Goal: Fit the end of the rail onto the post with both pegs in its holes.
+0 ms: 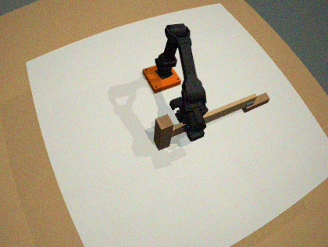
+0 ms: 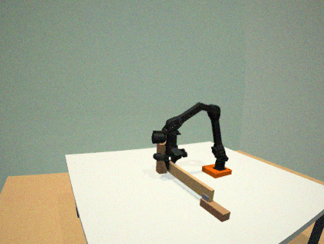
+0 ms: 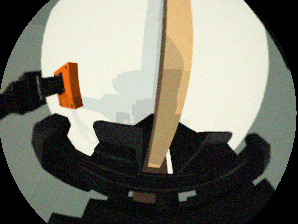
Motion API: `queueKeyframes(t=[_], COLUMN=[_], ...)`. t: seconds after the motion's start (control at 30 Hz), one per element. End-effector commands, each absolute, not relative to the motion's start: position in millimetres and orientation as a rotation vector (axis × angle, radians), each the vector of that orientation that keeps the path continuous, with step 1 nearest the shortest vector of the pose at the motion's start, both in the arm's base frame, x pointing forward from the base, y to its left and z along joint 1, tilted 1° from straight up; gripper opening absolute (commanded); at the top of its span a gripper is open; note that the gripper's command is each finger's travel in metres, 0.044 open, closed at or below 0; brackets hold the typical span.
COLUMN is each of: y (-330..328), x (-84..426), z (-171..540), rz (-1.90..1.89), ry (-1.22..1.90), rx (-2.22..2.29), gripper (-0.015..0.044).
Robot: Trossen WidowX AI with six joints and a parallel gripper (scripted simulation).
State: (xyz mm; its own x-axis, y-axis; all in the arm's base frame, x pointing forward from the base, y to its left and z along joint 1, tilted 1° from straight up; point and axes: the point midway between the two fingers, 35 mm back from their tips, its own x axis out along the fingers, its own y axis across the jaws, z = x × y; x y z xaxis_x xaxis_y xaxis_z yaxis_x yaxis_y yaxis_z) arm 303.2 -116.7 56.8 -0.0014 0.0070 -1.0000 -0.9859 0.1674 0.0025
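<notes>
The light wooden rail (image 1: 230,108) (image 2: 190,181) (image 3: 176,65) looks roughly level, raised off the table. Its far end sits in the grey bracket (image 1: 250,103) (image 2: 205,197) on the low footboard block (image 1: 259,102) (image 2: 216,210). Its near end is at the dark wooden post (image 1: 162,134) (image 2: 160,166); in the top view the two look touching or nearly so. The pegs and holes are not visible, and the gripper partly hides the joint. My gripper (image 1: 187,124) (image 2: 170,160) (image 3: 158,116) is shut on the rail near the post, with a finger on either side.
The orange base (image 1: 162,80) (image 2: 217,171) (image 3: 71,86) of the arm stands to one side of the rail. The arm arches over from it to the post end. The white table top (image 1: 117,195) (image 2: 127,208) lies under everything.
</notes>
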Motion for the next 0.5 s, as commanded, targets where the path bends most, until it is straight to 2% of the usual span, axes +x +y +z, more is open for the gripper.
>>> queueKeyframes(t=[0.0, 0.47], y=[-115.9, -114.5], x=[305.3, 306.1], z=[59.8, 58.3], rz=[1.084, 1.084], ry=[1.279, 1.279], rx=[-1.081, -1.081], gripper=[0.0000, 0.0000])
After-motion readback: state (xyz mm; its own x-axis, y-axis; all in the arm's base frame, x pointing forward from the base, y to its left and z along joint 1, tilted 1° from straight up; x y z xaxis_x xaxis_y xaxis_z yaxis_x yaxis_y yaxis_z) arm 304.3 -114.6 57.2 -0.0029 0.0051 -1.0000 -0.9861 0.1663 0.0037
